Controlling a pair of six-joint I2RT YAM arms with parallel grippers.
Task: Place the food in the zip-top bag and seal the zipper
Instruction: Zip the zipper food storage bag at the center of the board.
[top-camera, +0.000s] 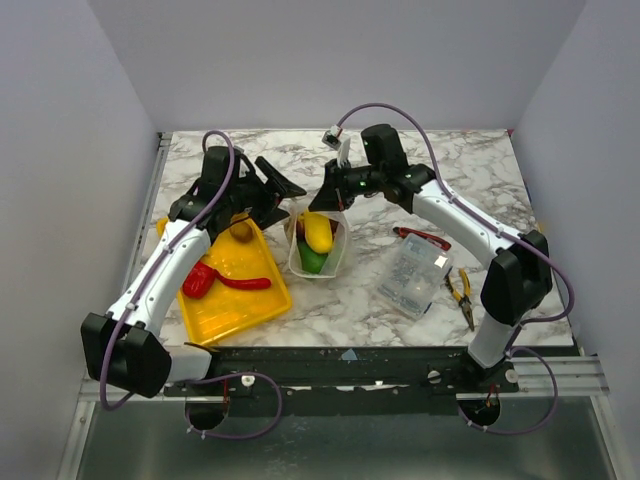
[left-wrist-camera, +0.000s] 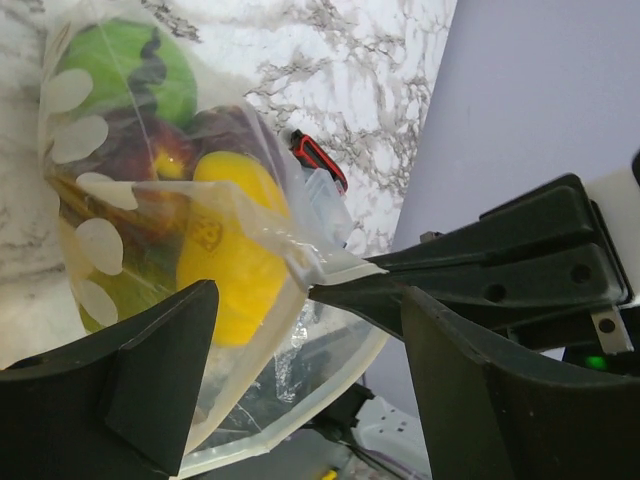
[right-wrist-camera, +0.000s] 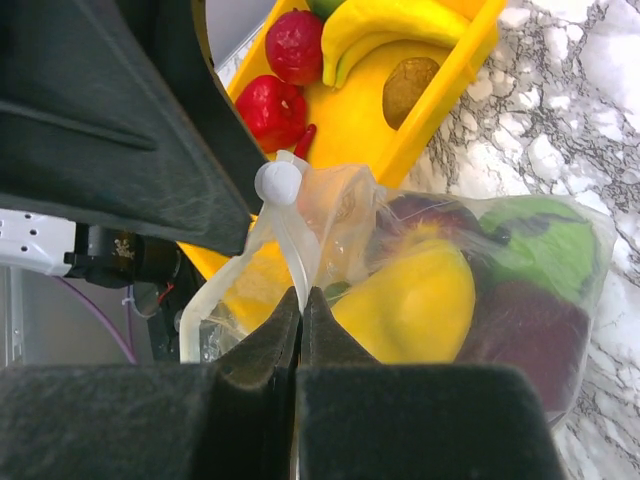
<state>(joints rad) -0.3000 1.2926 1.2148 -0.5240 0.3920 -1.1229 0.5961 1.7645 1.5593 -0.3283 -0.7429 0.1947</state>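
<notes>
The clear zip-top bag (top-camera: 320, 250) stands upright on the marble table and holds a yellow lemon (top-camera: 317, 231), a green striped ball (left-wrist-camera: 125, 70) and dark red fruits (left-wrist-camera: 150, 150). My right gripper (right-wrist-camera: 301, 300) is shut on the pale zipper strip (right-wrist-camera: 290, 235) at the bag's mouth; it also shows in the top view (top-camera: 335, 193). My left gripper (left-wrist-camera: 305, 330) is open, with the zipper strip (left-wrist-camera: 290, 420) passing between its fingers without touching them. More food lies in the yellow tray (top-camera: 250, 310): a banana (right-wrist-camera: 400, 25), red fruits (right-wrist-camera: 272, 105), a red chili (top-camera: 245, 283).
A clear plastic box (top-camera: 415, 275), yellow-handled pliers (top-camera: 462, 290) and a red-handled tool (top-camera: 420, 237) lie on the table right of the bag. The yellow tray sits left of the bag, under my left arm. A brown fruit (right-wrist-camera: 410, 88) is in the tray.
</notes>
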